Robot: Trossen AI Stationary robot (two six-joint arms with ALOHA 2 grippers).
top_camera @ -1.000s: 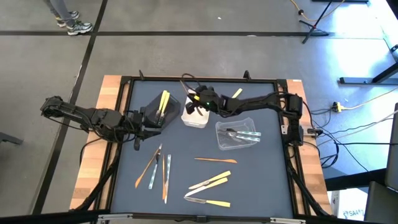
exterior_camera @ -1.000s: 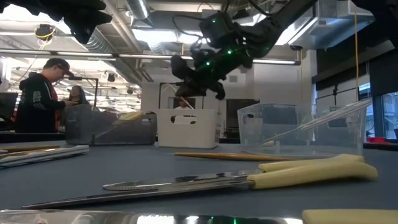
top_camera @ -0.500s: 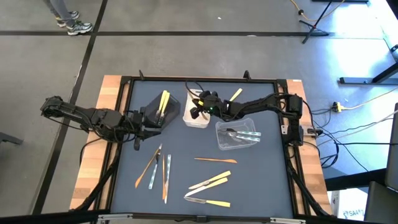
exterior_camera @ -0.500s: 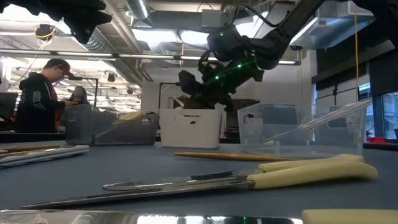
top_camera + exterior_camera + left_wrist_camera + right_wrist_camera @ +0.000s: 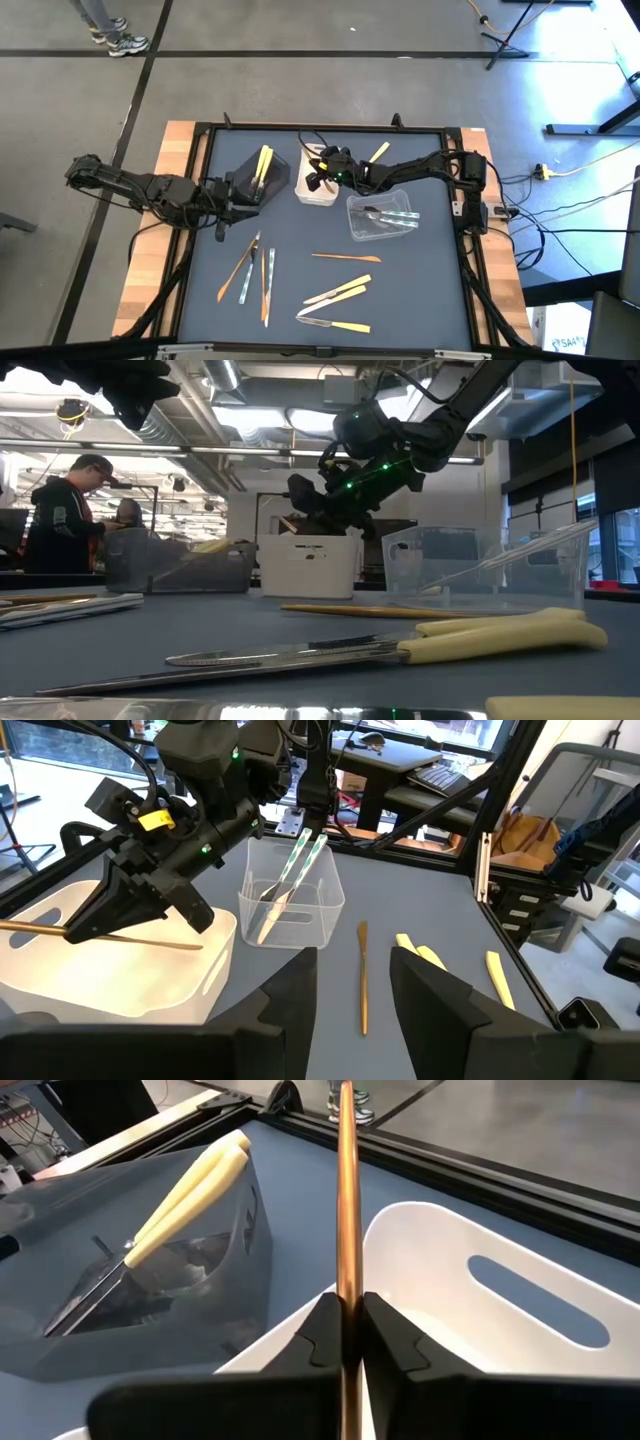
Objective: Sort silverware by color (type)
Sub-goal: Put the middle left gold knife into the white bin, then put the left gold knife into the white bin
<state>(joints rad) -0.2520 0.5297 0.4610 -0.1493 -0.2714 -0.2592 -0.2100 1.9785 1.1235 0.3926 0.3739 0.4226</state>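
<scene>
Over the white tray (image 5: pixel 313 188) the right gripper (image 5: pixel 341 1342) pinches an orange-brown utensil (image 5: pixel 347 1200) between pressed-together fingers — its stem lying across the tray's open top — while the left gripper (image 5: pixel 352 982) (fingers spread, holding nothing) waits beside the dark tray (image 5: pixel 262 180) of yellow-handled pieces (image 5: pixel 262 165).

Three trays (image 5: pixel 315 192), two arms (image 5: pixel 420 167), and roughly sixteen utensils (image 5: pixel 345 257), some hard to separate
</scene>
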